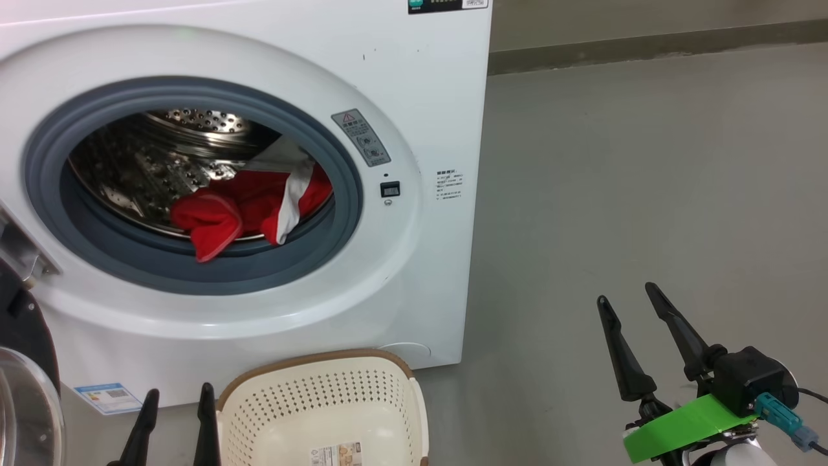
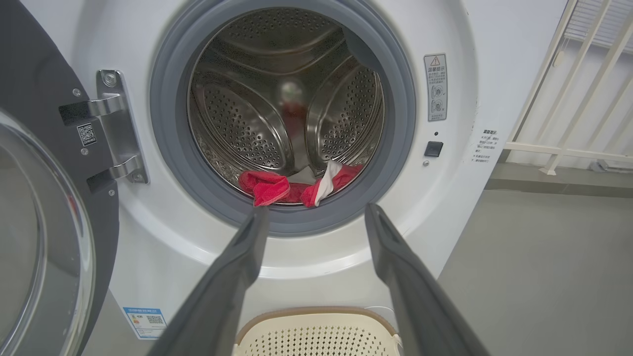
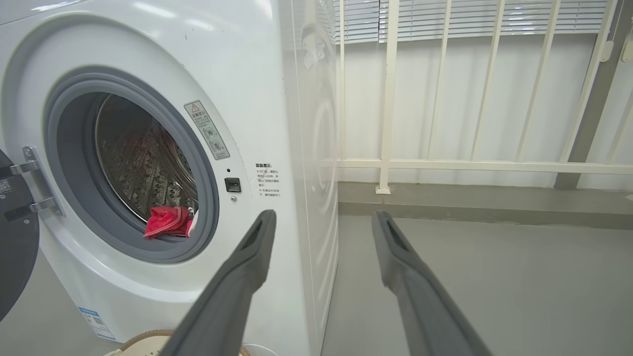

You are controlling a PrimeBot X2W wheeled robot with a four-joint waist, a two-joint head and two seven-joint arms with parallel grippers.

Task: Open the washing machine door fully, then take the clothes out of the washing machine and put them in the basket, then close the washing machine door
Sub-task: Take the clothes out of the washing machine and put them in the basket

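The white washing machine (image 1: 427, 97) stands with its door (image 1: 22, 382) swung open to the left; the door (image 2: 44, 237) shows its black rim and glass bowl in the left wrist view. Red clothes (image 1: 246, 207) with white bands lie at the front of the steel drum, one piece hanging over the grey gasket; they also show as clothes (image 2: 296, 185) and clothes (image 3: 168, 221). The cream basket (image 1: 323, 414) sits on the floor below the opening. My left gripper (image 1: 176, 396) is open beside the basket's left rim. My right gripper (image 1: 627, 294) is open over the floor to the right, holding nothing.
Grey floor (image 1: 647, 194) stretches to the right of the machine up to a wall skirting. A white railing (image 3: 445, 163) with blinds behind it runs along the right side. The open door hangs on its metal hinge (image 2: 116, 128) at the left.
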